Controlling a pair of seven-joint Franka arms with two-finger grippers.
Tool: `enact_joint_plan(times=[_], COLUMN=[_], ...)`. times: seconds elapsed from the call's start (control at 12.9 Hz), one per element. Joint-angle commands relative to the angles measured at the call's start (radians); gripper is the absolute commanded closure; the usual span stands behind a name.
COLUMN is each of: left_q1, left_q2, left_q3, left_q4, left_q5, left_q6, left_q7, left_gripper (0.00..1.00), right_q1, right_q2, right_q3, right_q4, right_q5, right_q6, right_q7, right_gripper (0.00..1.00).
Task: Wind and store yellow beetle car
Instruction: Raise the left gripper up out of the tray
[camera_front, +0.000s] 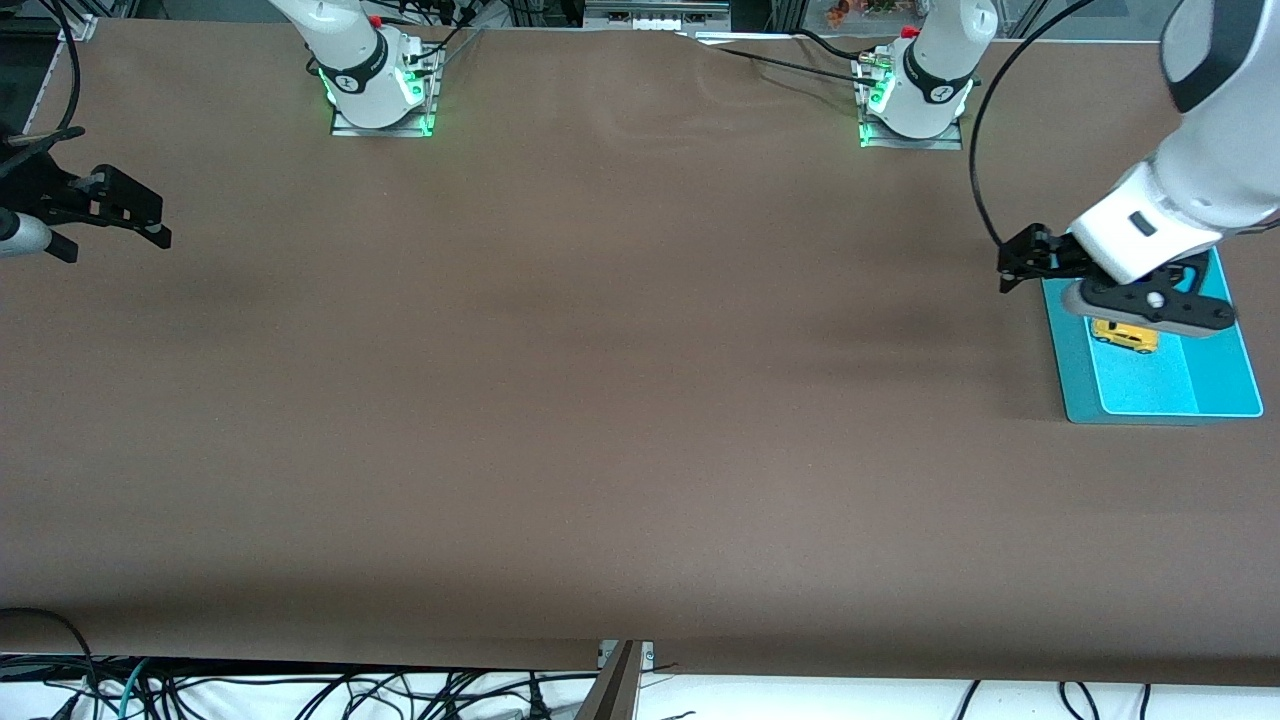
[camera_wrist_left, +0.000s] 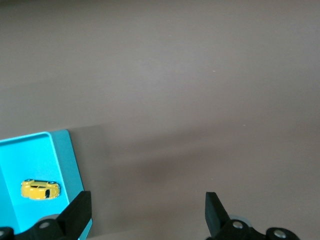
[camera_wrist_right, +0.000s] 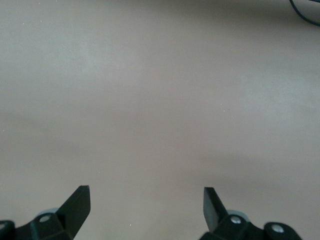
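Note:
The yellow beetle car (camera_front: 1125, 336) lies in a shallow teal tray (camera_front: 1160, 385) at the left arm's end of the table. It also shows in the left wrist view (camera_wrist_left: 40, 189), lying in the tray (camera_wrist_left: 35, 152). My left gripper (camera_front: 1022, 262) is open and empty; its hand hangs over the tray, and its fingertips are over the bare table just past the tray's edge, apart from the car. In the left wrist view my left gripper (camera_wrist_left: 147, 206) has only brown table between its fingers. My right gripper (camera_front: 140, 215) is open and empty over the table at the right arm's end; in its own view (camera_wrist_right: 146, 200) it frames only bare table.
A brown cloth covers the table (camera_front: 620, 400). The arm bases (camera_front: 375, 85) stand along the edge farthest from the front camera. Cables hang below the table's edge nearest that camera (camera_front: 300, 690).

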Motion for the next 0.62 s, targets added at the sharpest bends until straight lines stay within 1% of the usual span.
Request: enact_joint_plan(times=[0.0,0.54], left_q1=[-0.031,-0.02], left_q2=[-0.083,-0.081], left_q3=[0.032,0.031], left_q4=[-0.099,-0.112], left_q5=[-0.008,-0.005], left_q6=[0.057,0.059], left_q7=[-0.026,-0.028], left_gripper=[0.0,0.0], right_q1=[-0.004,-0.004], right_q2=[0.005,0.005], right_q3=[0.0,0.0], right_q4=[0.023,0.023], right_q5=[0.016,0.016], right_q6=[-0.019,-0.018], right_q7=[0.001,0.001], right_gripper=[0.0,0.0])
